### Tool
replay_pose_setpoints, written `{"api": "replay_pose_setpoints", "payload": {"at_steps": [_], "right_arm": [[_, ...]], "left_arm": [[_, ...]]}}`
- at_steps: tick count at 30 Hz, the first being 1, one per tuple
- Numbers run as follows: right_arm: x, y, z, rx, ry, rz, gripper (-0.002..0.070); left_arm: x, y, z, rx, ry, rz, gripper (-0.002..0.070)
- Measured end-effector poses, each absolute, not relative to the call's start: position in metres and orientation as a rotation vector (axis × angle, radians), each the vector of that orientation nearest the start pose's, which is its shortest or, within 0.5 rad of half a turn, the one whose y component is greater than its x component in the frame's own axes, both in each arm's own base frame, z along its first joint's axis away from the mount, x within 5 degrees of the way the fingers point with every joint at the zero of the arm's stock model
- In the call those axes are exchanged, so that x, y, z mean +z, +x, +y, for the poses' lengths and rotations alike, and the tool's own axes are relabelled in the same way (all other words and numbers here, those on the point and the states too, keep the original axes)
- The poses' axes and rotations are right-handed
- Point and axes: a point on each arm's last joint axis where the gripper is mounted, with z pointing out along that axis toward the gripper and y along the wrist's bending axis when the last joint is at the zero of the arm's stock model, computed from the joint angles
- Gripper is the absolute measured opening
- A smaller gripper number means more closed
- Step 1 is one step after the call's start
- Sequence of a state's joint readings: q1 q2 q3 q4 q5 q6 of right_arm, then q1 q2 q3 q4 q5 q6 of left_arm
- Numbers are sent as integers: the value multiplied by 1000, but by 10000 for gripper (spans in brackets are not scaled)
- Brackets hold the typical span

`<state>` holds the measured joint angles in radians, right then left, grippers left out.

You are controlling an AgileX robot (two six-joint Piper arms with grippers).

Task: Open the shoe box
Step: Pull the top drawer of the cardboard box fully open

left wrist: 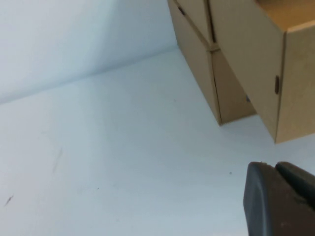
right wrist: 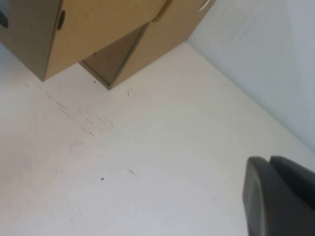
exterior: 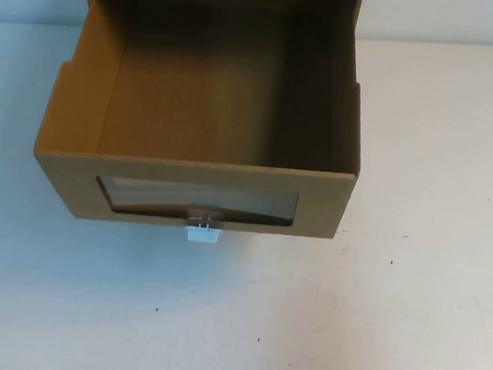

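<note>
The brown cardboard shoe box [exterior: 210, 106] stands at the back middle of the white table, its drawer pulled out toward me and empty inside. The drawer front has a clear window [exterior: 196, 201] and a small white pull tab [exterior: 203, 230]. Neither arm shows in the high view. My left gripper [left wrist: 275, 169] is shut with nothing in it, off to the left of the box [left wrist: 236, 64] above the table. My right gripper [right wrist: 269, 162] is also shut and empty, off to the right of the box [right wrist: 98, 29].
The white table [exterior: 373, 312] stretches in front of the box and to both sides. A pale wall [exterior: 444, 17] rises behind it. A few small dark specks mark the table top.
</note>
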<state>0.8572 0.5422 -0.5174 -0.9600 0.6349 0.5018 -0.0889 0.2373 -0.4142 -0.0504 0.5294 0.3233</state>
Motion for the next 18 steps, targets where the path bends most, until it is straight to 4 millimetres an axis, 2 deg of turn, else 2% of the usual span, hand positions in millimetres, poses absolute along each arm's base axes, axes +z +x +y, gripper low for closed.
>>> {"api": "replay_pose_setpoints", "payload": {"at_steps": [4, 10, 13, 18], "right_arm": [[313, 100, 48, -136, -767, 1702, -13], [313, 100, 48, -138, -767, 1701, -13], [313, 100, 48, -137, -768, 1699, -14], [313, 100, 48, -137, -768, 1699, -13]], "left_arm": [[246, 52, -7, 82, 291, 1714, -4], [187, 52, -7, -24, 176, 1806, -4], [173, 52, -7, -54, 144, 1865, -4], [170, 52, -7, -57, 141, 1881, -4]]}}
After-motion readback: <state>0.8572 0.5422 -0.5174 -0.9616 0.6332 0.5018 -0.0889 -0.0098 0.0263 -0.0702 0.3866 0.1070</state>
